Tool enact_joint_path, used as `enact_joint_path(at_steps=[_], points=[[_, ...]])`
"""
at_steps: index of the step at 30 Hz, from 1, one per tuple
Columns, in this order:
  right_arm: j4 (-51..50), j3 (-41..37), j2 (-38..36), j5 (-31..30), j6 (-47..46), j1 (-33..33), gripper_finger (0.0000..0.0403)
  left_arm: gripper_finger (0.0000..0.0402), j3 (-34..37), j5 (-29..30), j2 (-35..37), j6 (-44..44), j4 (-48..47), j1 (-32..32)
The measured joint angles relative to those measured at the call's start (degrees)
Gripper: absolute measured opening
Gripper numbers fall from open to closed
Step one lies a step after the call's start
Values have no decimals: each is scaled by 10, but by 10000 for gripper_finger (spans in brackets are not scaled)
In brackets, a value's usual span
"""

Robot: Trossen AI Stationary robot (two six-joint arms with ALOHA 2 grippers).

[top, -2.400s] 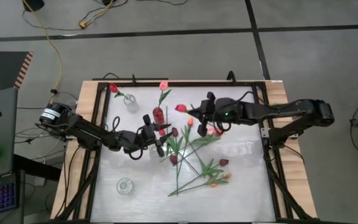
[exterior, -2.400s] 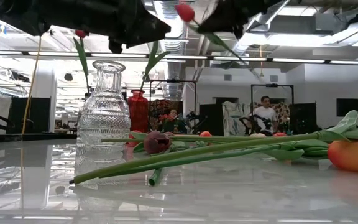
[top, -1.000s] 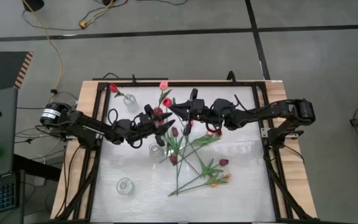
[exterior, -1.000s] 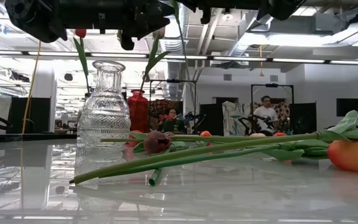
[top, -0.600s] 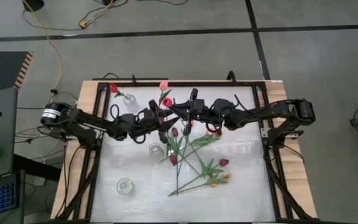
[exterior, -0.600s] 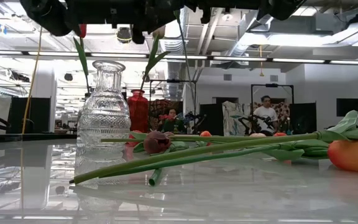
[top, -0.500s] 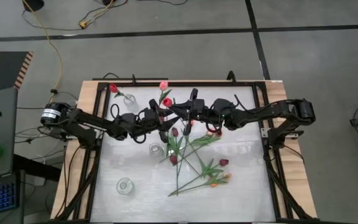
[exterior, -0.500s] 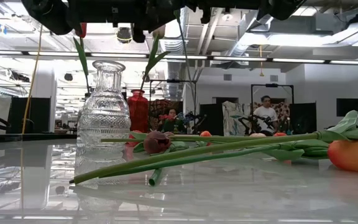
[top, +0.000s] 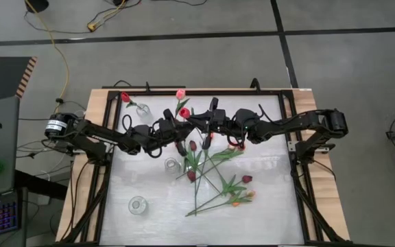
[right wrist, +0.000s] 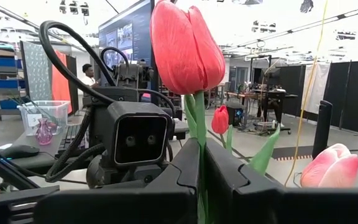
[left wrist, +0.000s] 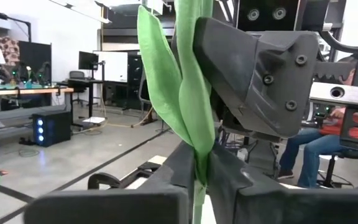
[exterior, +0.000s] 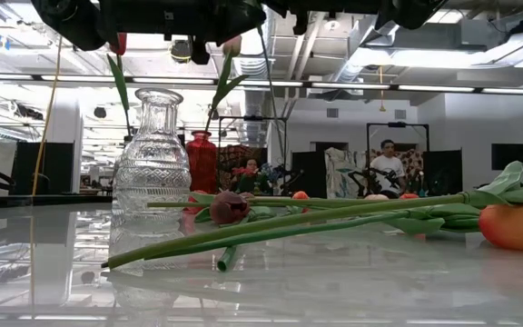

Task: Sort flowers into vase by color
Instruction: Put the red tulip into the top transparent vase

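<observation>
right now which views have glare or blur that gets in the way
Low view: the glossy table mirrors the ceiling lights, and the orange tulip head at the edge is soft. Right wrist view: the red tulip is sharp, the room behind washed out. Left wrist view: the green leaf blocks part of the middle.

The held tulip [right wrist: 186,46] has a coral-red head on a green stem with pale green leaves [left wrist: 178,93], between the matt black fingers of the right gripper [right wrist: 201,180] and the left gripper [left wrist: 201,180]. On the glossy white desk [top: 149,185] lie green-stemmed flowers [top: 214,171] with dark maroon, red and orange heads, an orange one [exterior: 516,227] at the near right. The near vase [exterior: 152,173] is clear glass with a cut diamond pattern, the vase behind it [exterior: 202,162] is red, and the desk's edges [top: 94,116] are light wood with a black frame.
</observation>
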State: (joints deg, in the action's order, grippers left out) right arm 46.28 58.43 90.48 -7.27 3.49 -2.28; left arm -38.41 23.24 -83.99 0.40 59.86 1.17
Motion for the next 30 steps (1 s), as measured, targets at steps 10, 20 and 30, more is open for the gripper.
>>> enact_joint_path(at_steps=[10,20,30], points=[[-7,0,-4,0,0,0,65,16,0,0,0,0,0,0],[-43,0,-32,-1,1,0,162,5,0,-1,28,-2,-53,3],[-216,0,-117,-3,0,-1,191,5,0,51,168,-2,-266,27]])
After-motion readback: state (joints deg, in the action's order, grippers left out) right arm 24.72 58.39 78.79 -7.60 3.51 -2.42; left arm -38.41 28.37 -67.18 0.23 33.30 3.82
